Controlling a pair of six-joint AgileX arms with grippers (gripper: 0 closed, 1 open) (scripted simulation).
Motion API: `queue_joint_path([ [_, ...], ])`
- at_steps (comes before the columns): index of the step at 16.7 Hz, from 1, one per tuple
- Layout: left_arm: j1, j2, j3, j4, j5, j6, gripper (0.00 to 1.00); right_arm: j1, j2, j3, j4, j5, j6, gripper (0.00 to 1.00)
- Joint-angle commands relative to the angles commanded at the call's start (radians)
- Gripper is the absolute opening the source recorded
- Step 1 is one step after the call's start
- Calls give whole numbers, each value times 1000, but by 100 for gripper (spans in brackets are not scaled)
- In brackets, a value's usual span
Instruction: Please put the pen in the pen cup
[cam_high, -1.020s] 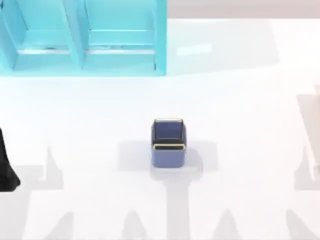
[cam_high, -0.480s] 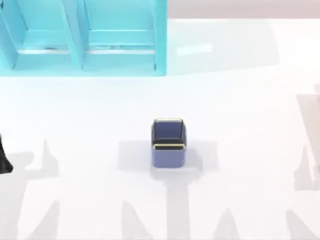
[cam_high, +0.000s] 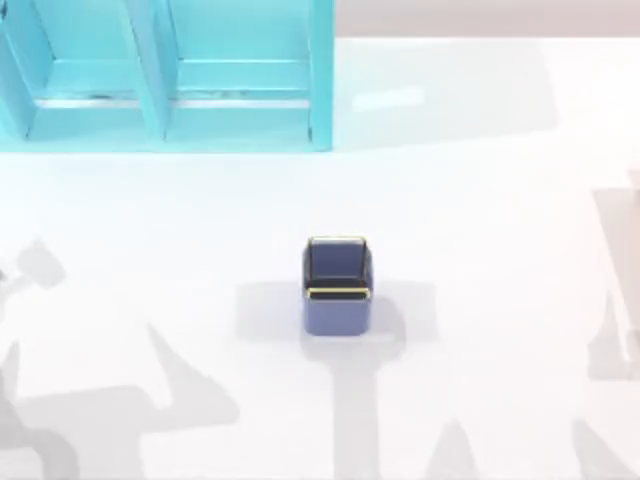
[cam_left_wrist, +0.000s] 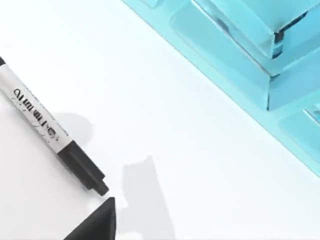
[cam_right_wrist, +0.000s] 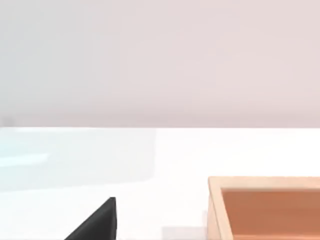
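The pen cup (cam_high: 337, 285), small, square and blue with a thin gold rim and a dark inside, stands upright at the middle of the table in the top view. The pen (cam_left_wrist: 47, 130) has a white barrel with black lettering and a black cap. It lies on the white table in the left wrist view, apart from the shelf unit. A dark piece of my left gripper (cam_left_wrist: 97, 222) shows close beside the pen's capped end, not touching it. A dark piece of my right gripper (cam_right_wrist: 97, 222) shows over the bare table in the right wrist view.
A large turquoise shelf unit (cam_high: 165, 75) stands at the back left of the table, and its base (cam_left_wrist: 240, 55) is near the pen. An open wooden box (cam_right_wrist: 265, 205) sits near my right gripper. Arm shadows fall across the front left.
The black part of my left arm at the top view's left edge has moved out of that view. The arm shadows at the front left have shifted and grown. The pen cup has not moved.
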Motion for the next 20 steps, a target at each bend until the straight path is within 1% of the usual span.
queue_joint_path([
  [5,164,426,153,34,180,-177,100,0,0,0,0,0,0,100],
  [9,247,623,218,40,271,-274,100,0,0,0,0,0,0,100],
  [12,267,669,233,39,293,-298,100,0,0,0,0,0,0,100],
  [17,261,668,230,43,290,-299,100,0,0,0,0,0,0,100],
  [20,224,738,261,113,268,-345,100,0,0,0,0,0,0,100],
])
